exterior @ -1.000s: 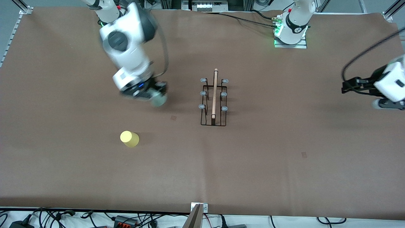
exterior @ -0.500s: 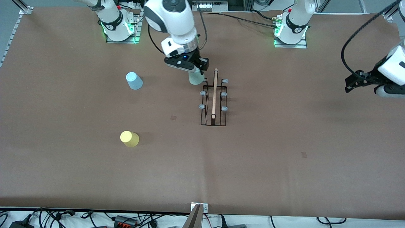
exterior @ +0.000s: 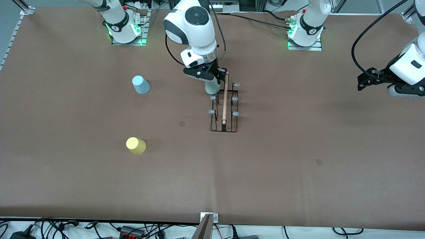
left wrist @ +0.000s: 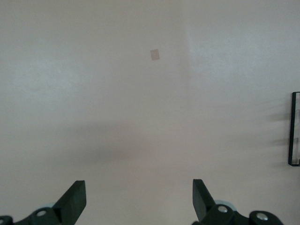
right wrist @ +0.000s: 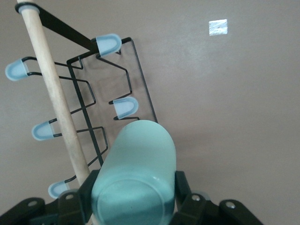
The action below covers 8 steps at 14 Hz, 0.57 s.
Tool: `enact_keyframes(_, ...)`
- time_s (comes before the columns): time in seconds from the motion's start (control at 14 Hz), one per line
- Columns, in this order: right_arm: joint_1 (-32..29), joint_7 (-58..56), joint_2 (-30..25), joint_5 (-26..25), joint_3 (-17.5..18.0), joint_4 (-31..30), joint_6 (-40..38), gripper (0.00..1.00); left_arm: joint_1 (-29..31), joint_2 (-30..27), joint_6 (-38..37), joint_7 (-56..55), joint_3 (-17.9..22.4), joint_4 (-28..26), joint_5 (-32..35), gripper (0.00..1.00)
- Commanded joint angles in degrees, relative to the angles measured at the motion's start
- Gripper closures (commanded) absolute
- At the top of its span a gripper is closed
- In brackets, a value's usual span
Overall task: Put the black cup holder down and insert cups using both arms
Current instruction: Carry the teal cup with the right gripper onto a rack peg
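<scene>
The black cup holder (exterior: 224,108) stands at the table's middle, its wooden rod (exterior: 225,98) along the top. My right gripper (exterior: 210,80) is shut on the mint green cup (exterior: 212,88) and holds it over the holder's end farthest from the front camera, beside the rod. In the right wrist view the mint cup (right wrist: 135,171) sits between the fingers above the holder's blue-tipped pegs (right wrist: 125,107). The light blue cup (exterior: 140,84) and the yellow cup (exterior: 135,145) lie on the table toward the right arm's end. My left gripper (exterior: 365,81) is open and empty, waiting over the left arm's end.
In the left wrist view the open gripper (left wrist: 139,199) is over bare brown table, with a small tape patch (left wrist: 154,55) and the holder's edge (left wrist: 294,129). Cables lie along the table's front edge (exterior: 132,229).
My right gripper carried the mint cup from the right arm's side over to the holder and down beside the rod. The left arm shifted slightly.
</scene>
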Motion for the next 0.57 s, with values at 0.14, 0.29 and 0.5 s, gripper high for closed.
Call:
enact_keyframes(0.14, 1.47, 1.01, 3.77, -4.51, -0.52, 1.49, 0.67, 0.0, -0.09, -0.3, -1.07, 0.89, -0.06, 0.93, -1.25, 0.0)
enact_keyframes(0.29, 0.86, -0.4, 3.34, -4.51, -0.96, 2.71, 0.5, 0.0, -0.09, 0.49, -1.07, 0.89, -0.06, 1.81, -1.34, 0.0)
enact_keyframes(0.5, -1.15, -4.14, 0.89, -4.51, -3.14, 5.01, -3.44, 0.0, -0.17, 0.49, -1.07, 0.89, -0.15, 1.9, -1.43, 0.0)
